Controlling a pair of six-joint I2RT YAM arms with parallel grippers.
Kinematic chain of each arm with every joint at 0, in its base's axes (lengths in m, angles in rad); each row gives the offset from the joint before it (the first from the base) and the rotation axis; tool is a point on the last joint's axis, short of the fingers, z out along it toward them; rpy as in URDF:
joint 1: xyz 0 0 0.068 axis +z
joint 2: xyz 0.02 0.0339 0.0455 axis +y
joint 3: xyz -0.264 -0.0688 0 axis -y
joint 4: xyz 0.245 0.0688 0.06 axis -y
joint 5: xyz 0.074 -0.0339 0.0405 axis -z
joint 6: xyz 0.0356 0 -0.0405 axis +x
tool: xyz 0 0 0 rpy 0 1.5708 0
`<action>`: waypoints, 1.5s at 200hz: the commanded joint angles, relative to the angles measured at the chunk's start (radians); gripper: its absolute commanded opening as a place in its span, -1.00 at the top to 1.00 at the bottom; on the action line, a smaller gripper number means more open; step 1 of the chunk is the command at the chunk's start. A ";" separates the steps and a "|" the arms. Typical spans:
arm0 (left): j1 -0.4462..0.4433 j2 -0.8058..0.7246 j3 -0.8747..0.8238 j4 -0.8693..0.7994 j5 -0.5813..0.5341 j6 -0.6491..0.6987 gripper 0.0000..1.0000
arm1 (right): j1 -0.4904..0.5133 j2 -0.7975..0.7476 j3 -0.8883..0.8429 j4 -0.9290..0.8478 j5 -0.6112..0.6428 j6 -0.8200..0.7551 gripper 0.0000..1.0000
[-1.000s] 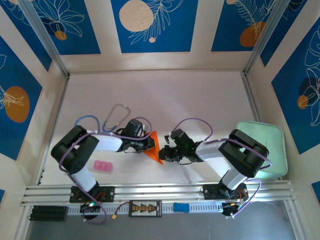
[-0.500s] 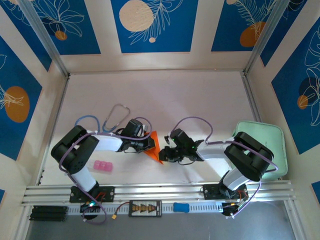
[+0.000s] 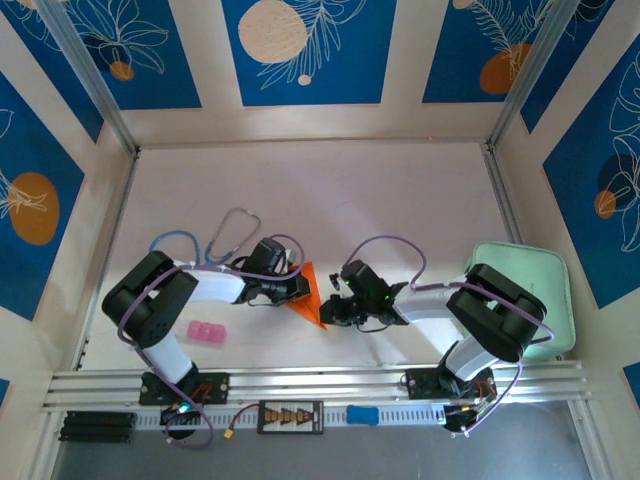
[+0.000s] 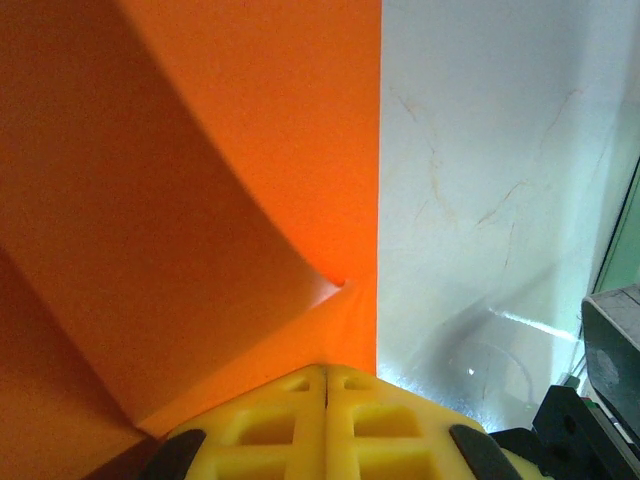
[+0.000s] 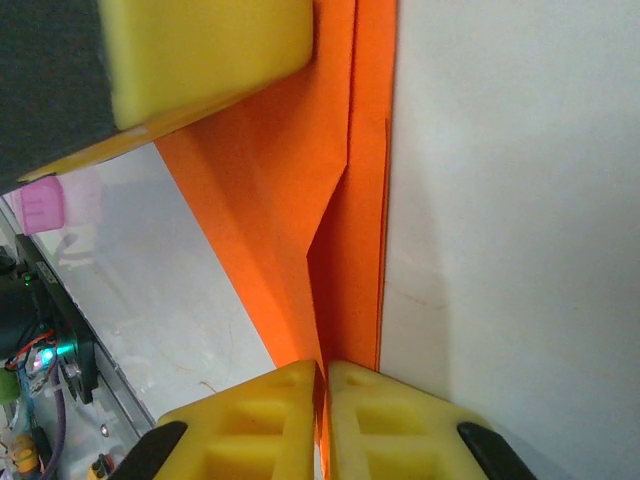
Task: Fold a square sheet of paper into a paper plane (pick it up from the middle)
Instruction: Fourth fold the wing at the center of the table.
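The square sheet of paper (image 3: 311, 287) is bright orange and folded into a narrow pointed shape with overlapping layers. It lies between the two arms near the table's front. My left gripper (image 3: 300, 291) is shut at the paper's left side. In the left wrist view its yellow fingertips (image 4: 300, 395) pinch the paper (image 4: 200, 180), which curls up in front of them. My right gripper (image 3: 329, 311) is slightly open around the paper's near point. In the right wrist view, orange paper (image 5: 270, 210) runs in between the right gripper's (image 5: 322, 368) jaws. The left arm's yellow finger (image 5: 200, 50) rests at the paper's far end.
A small pink block (image 3: 205, 333) lies front left, in front of the left arm. A stethoscope (image 3: 232, 228) sits beyond the left arm. A pale green tray (image 3: 538, 290) stands at the right edge. Metal rails (image 3: 320, 385) run along the front.
The right arm's elbow has shifted slightly to the right and its gripper has hardly moved. The left arm and the paper have stayed still.
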 commanded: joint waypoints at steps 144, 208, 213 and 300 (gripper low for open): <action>-0.006 0.013 -0.007 -0.054 -0.005 0.009 0.88 | 0.025 -0.041 0.004 -0.126 0.028 -0.039 0.55; -0.005 0.014 -0.002 -0.055 -0.003 0.008 0.88 | 0.027 -0.059 0.026 -0.141 0.034 -0.043 0.41; -0.005 0.015 -0.002 -0.055 -0.004 0.008 0.88 | 0.027 -0.058 0.027 -0.142 0.035 -0.045 0.41; -0.005 0.014 -0.001 -0.055 0.000 0.009 0.88 | 0.027 0.002 0.023 -0.127 0.027 -0.015 0.60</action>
